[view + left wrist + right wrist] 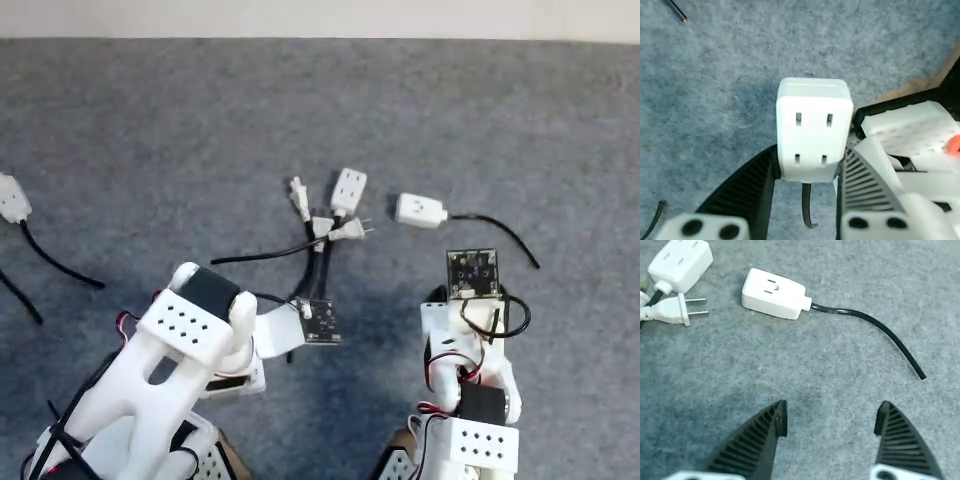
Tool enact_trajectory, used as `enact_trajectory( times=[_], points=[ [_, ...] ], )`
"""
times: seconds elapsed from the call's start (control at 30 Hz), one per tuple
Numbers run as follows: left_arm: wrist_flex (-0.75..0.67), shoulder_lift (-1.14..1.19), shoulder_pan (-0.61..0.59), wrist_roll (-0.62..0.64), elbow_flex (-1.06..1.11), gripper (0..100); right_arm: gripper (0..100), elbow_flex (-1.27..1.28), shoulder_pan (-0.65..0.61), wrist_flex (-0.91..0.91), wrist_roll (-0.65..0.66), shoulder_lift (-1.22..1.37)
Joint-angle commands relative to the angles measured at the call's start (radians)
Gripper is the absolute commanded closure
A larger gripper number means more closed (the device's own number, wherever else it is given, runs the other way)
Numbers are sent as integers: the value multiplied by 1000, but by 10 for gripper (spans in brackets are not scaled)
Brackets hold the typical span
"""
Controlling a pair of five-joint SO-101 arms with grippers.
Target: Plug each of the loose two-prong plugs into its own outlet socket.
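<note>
Mid-table on grey carpet (150, 120), left gripper (810, 152) clamped on the cord end of the twin socket block (813, 120), long axis running straight out from the jaws, slots facing its camera; right gripper (832, 410) gapes wide, empty, near the single socket (774, 294), with the loose plug (672, 310) prongs pointing toward that socket.

The outlet socket (812, 130) is smooth plastic, the plug (670, 310) has metal prongs, the carpet (840, 370) is rough.

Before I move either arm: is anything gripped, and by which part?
The left gripper clamps the white outlet socket by its two sides at the cord end. The right gripper is open and holds nothing.
</note>
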Motion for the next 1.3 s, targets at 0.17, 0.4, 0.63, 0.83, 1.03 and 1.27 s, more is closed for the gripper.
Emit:
enact_trajectory(
  times=[0.17, 0.4, 0.63, 0.83, 1.03, 1.27],
  points=[
    [-288, -16, -173, 46, 87, 996, 722, 47, -10, -31, 18, -13],
    [-358, -16, -124, 54, 140, 996, 722, 47, -10, -31, 18, -13],
    [-519, -16, -51, 173, 268, 992, 722, 47, -10, -31, 18, -13],
    [-695, -24, -70, 311, 344, 795, 722, 47, -10, -31, 18, -12],
    [-697, -25, -71, 333, 286, 733, 722, 47, -12, -31, 18, -12],
    [-681, -25, -67, 423, 211, 733, 722, 47, -31, -28, 20, -12]
  ],
)
